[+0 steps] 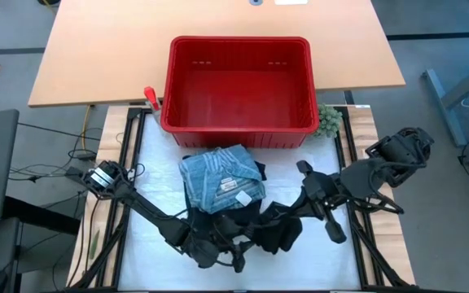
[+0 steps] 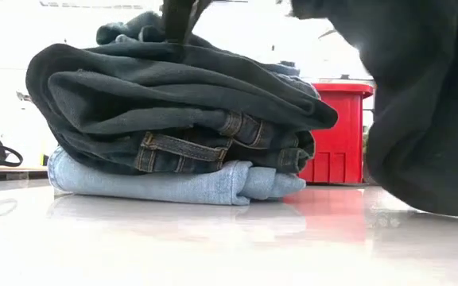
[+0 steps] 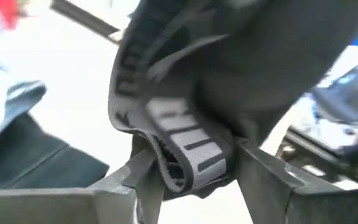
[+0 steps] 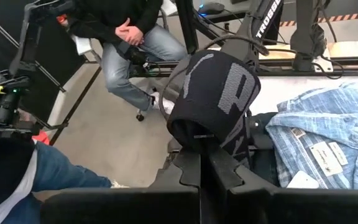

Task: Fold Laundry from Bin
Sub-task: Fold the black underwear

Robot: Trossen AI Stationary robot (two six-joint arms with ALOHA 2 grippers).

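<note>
Laundry sits on the near half of the white counter (image 1: 153,163), in front of the bin (image 1: 238,85), which stands at the far side of the counter with its red inside bare. In the middle lies a folded pile: from the high view its top is a blue-white striped garment (image 1: 222,181) with a paper tag, and the low view shows dark denim jeans (image 2: 173,103) folded on top of a light blue-grey garment (image 2: 173,183) that rests flat on the counter. Nearer than the pile, the right arm holds up one black garment (image 1: 271,228). The left pincer (image 1: 218,248) reaches in from the near left; its wrist view shows the two fingers (image 3: 263,168) spread either side of a bunched grey-lettered waistband (image 3: 188,155) of that black cloth, and whether they press on it cannot be told. The right pincer (image 1: 304,213) comes in from the right, its fingers (image 4: 194,168) pressed together and pinching the black garment, which hangs over them with large grey letters on it. A small green fuzzy lump (image 1: 329,120) lies just beside the bin's right near corner, and a red-handled tool (image 1: 151,98) sticks out at its left near corner. Beyond the counter the right wrist view shows a seated person (image 4: 126,31) in jeans with hands clasped
</note>
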